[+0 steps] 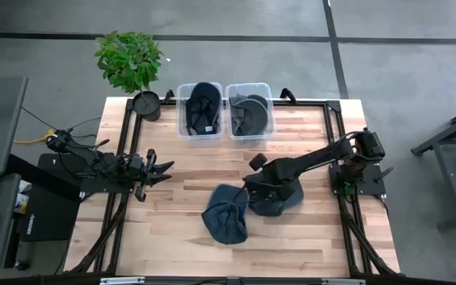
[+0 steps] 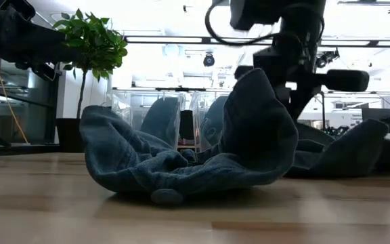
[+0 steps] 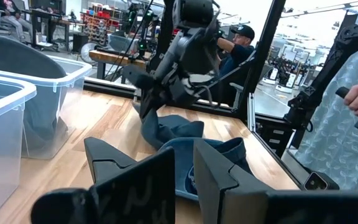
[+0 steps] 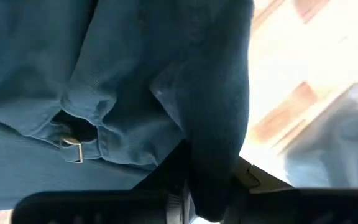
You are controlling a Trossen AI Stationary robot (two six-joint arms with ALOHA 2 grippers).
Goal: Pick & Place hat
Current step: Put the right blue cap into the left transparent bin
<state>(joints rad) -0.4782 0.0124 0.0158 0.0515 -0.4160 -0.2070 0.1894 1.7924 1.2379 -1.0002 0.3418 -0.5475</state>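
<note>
**Now loosening the grasp: right tool on a blue hat, bins yet to reach**

From above, I see my right tool down at mid-tabletop, at the seam between two dark blue hats: a crumpled hat toward the front edge and a second hat just beside it on the right. Both touch the tool from this height, so I cannot say from here which one it has. My left tool waits well apart on the left side, fingers clenched on nothing. Two clear bins sit at the back edge, the left bin and the right bin, each already holding a hat.

At tabletop height, the crumpled hat has one flap pulled up in a peak under the right arm while its bulk rests on the wood. I judge the right tool is only beginning to let go.

Through the left wrist camera, the clenched fingers frame the right arm bent over blue cloth. A person stands behind the rig.

Through the right wrist camera, a fold of blue fabric runs down between my fingers, so I read the tool as letting go of a pinch of cloth.

Next, I judge, comes a fresh grip on the cloth, then a carry back to a bin.
</note>
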